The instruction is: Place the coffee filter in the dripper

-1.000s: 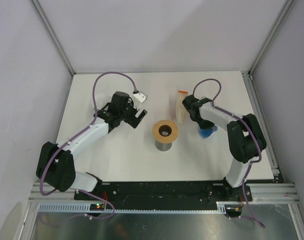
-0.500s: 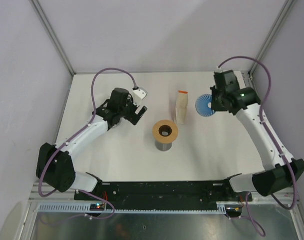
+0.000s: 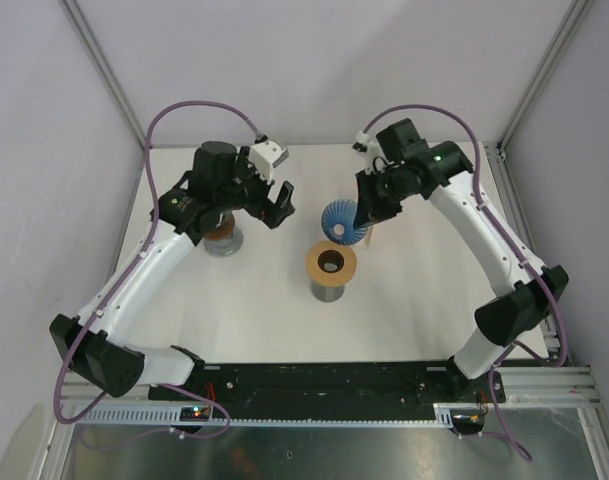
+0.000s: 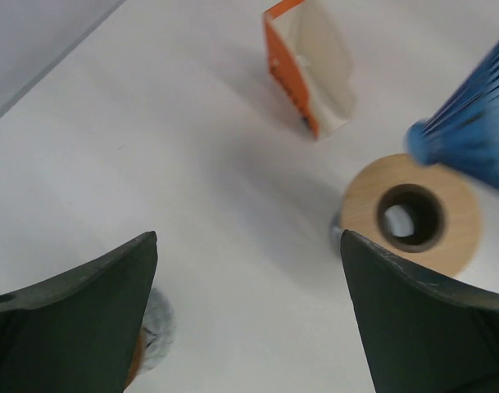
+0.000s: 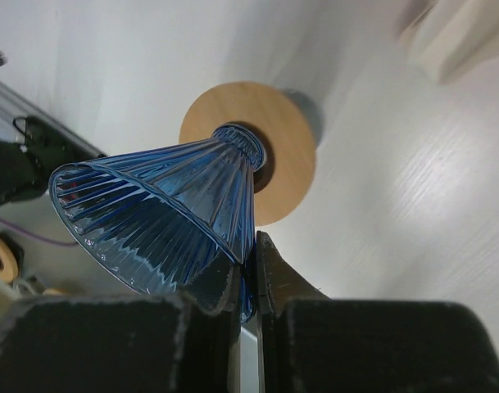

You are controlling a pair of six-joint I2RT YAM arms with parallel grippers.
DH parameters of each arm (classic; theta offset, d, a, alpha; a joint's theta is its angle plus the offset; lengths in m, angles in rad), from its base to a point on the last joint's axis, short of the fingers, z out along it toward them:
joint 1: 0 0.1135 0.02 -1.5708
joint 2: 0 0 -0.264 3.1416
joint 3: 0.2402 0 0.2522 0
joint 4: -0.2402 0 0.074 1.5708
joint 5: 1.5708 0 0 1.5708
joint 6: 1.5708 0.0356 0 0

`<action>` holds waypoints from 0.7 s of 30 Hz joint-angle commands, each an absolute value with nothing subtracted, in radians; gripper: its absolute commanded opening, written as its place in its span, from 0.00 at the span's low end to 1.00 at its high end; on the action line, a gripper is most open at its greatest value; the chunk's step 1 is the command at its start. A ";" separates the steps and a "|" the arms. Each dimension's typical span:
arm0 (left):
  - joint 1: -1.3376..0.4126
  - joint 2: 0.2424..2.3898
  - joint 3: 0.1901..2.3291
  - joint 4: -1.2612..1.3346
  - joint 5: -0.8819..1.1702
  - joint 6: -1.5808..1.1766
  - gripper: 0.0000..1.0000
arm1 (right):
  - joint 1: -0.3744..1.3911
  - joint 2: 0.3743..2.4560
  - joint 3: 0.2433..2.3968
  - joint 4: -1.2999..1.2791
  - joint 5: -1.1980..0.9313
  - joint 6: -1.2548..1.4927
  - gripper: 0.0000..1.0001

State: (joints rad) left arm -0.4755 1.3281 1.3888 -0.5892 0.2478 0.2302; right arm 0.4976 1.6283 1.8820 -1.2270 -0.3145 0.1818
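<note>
Blue dripper point(image 3: 345, 219) tilted, pinched tight in the right claw point(image 3: 365, 214) just above the wooden stand point(image 3: 330, 263), left claw point(image 3: 277, 207) spread wide beside it.

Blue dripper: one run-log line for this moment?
right gripper: shut on blue dripper | blue dripper: held tilted near wooden stand, not seated | left gripper: open, empty

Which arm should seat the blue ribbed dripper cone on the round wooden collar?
Right. The right gripper is shut on the blue ribbed dripper cone at its rim, with the narrow end close to the round wooden collar. The left gripper is open, empty and off to the side.
</note>
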 commanded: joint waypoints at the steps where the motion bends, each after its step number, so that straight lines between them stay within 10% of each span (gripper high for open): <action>1: -0.480 1.294 1.452 -0.671 0.449 0.101 0.96 | 0.544 1.648 1.906 -1.255 -0.425 0.182 0.00; 21: -0.563 1.420 1.417 -0.670 0.549 0.010 0.86 | 0.596 1.746 1.828 -1.245 -0.410 0.175 0.00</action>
State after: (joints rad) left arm -0.5461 1.3884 1.4269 -0.6682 0.5259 0.0326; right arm 0.5861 1.7222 1.8122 -1.2446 -0.3939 0.1829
